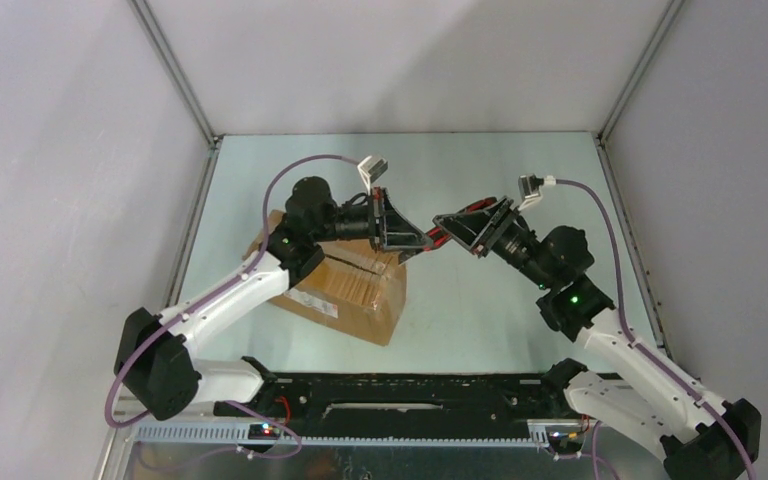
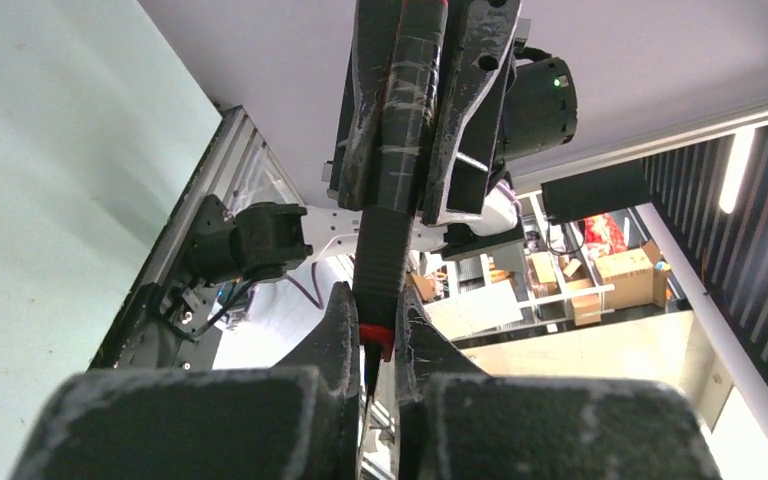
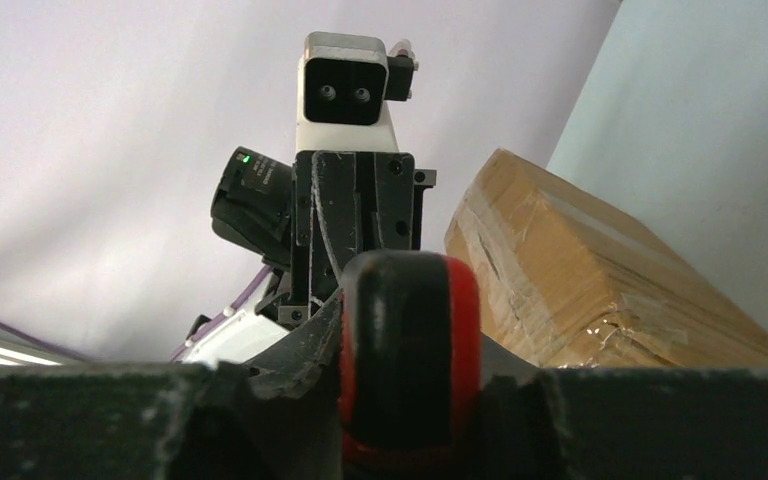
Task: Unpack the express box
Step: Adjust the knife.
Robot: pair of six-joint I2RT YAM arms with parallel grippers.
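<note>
The express box [image 1: 345, 290] lies on the counter [image 1: 480, 170] just below and behind the left hand [image 1: 422, 243], skewed, with the left forearm crossing over its top. From the right hand [image 1: 444, 222] it sits lower and beyond the other hand.

Both hands meet in the air above the counter on one slim black-and-red tool [image 2: 380, 260], probably a cutter. The right hand is clamped on its thick handle. The left hand is pressed nearly together, pinching the thin tip.

The box is corrugated cardboard, so I judge it stiff along the edges but easy to dent on its broad faces, and fairly light. It will likely slide on the smooth counter if pushed from one side only. The clear tape [image 3: 560, 215] along the top is glossy and gives fingers little to hold. The better hold is a corner or a long edge, or a hand pressed down on top while the other works the seam. A white label [image 1: 325, 305] sits on the near side.

In the way: both hands are taken up by the tool, the left arm covers part of the seam, and the side wall [image 1: 70, 200] stands close beyond the box, outward of the left hand
</note>
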